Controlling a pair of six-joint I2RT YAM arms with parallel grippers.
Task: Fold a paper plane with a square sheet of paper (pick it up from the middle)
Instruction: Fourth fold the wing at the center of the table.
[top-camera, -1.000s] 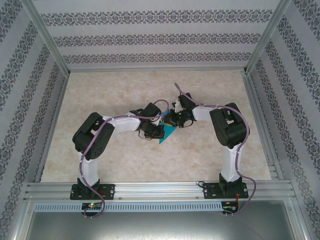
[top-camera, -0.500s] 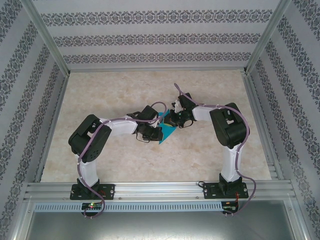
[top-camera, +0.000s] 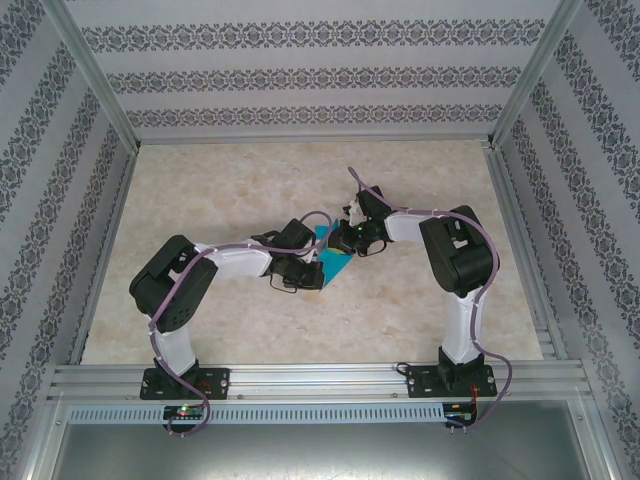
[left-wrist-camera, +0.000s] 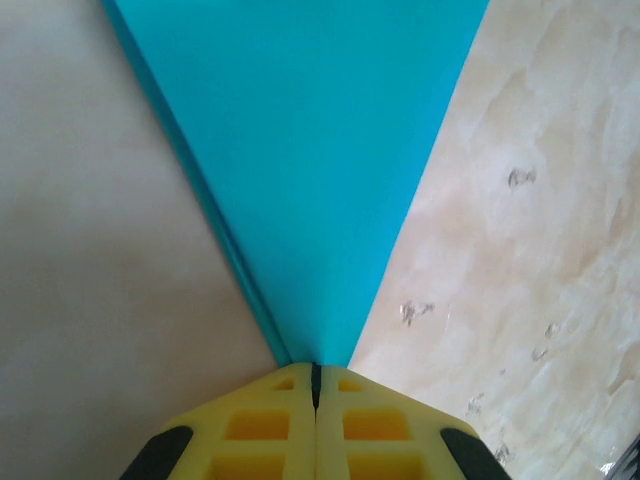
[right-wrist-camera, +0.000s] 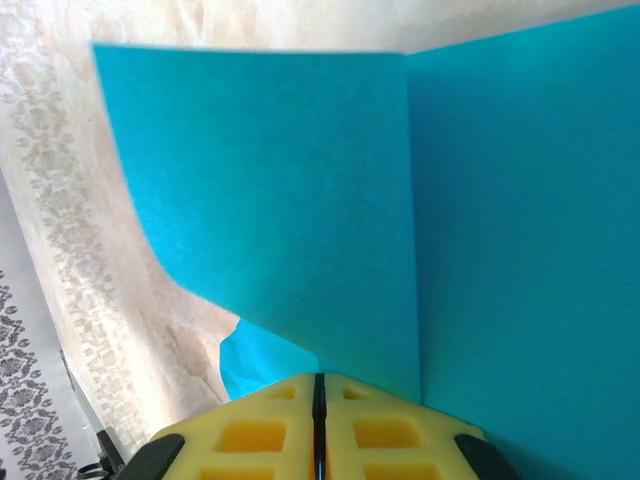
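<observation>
Top external: the folded turquoise paper sits at the middle of the worktop.
My left hand clenches its pointed corner, my right hand a creased edge; bare worktop lies all round.

Overhead plus wrist close-ups of paper

Paper cut off by top edge.

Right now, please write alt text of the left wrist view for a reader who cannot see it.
The yellow left gripper, shut, pinches the narrow tip of a folded turquoise-blue paper sheet. The sheet widens like a triangle toward the top of the picture, with a pale marbled table behind it on both sides.
</observation>
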